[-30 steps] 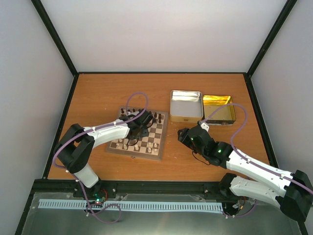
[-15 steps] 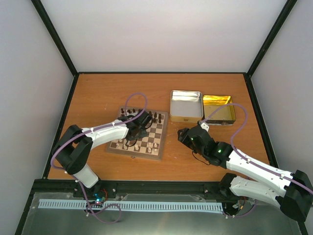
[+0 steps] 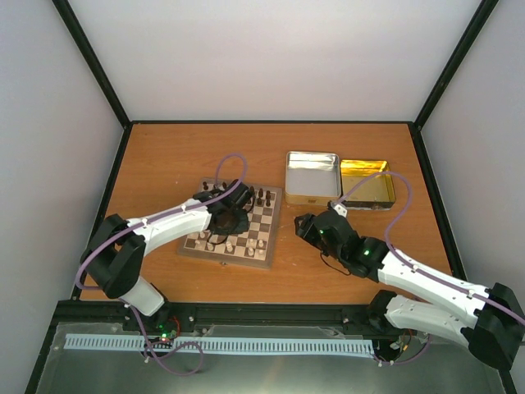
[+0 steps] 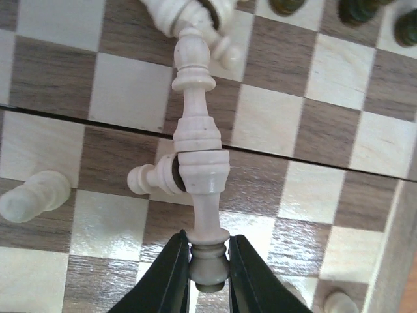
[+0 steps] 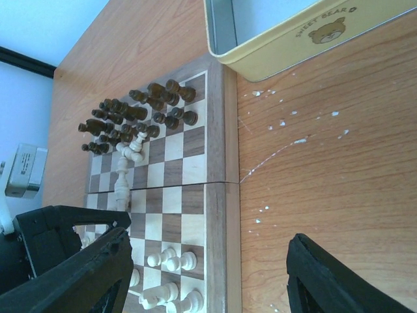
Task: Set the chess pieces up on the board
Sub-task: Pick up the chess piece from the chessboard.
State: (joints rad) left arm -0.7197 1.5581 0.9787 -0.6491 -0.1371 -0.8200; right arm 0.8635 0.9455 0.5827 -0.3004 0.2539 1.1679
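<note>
The board (image 3: 273, 240) lies left of centre on the table, with dark pieces (image 5: 130, 114) crowded along its far rows and cream pieces (image 5: 171, 259) near its front edge. My left gripper (image 4: 208, 267) is over the middle of the board (image 4: 306, 117), shut on one of two cream pieces stuck base to base that stretch away from the jaws. Other cream pieces (image 4: 32, 195) lie toppled around them. My right gripper (image 5: 208, 274) hovers open and holding nothing over the table; in the top view this right gripper (image 3: 305, 226) sits just right of the board.
A silver tin (image 3: 312, 175) and a gold tin (image 3: 367, 182) stand side by side behind and right of the board. The silver tin's yellow side wall (image 5: 280, 49) fills the top of the right wrist view. White specks mark the orange table (image 5: 313, 169).
My left gripper has closed on one of the two joined cream pieces, and the left arm's elbow has swung slightly outward to the left. The right arm has barely moved.
</note>
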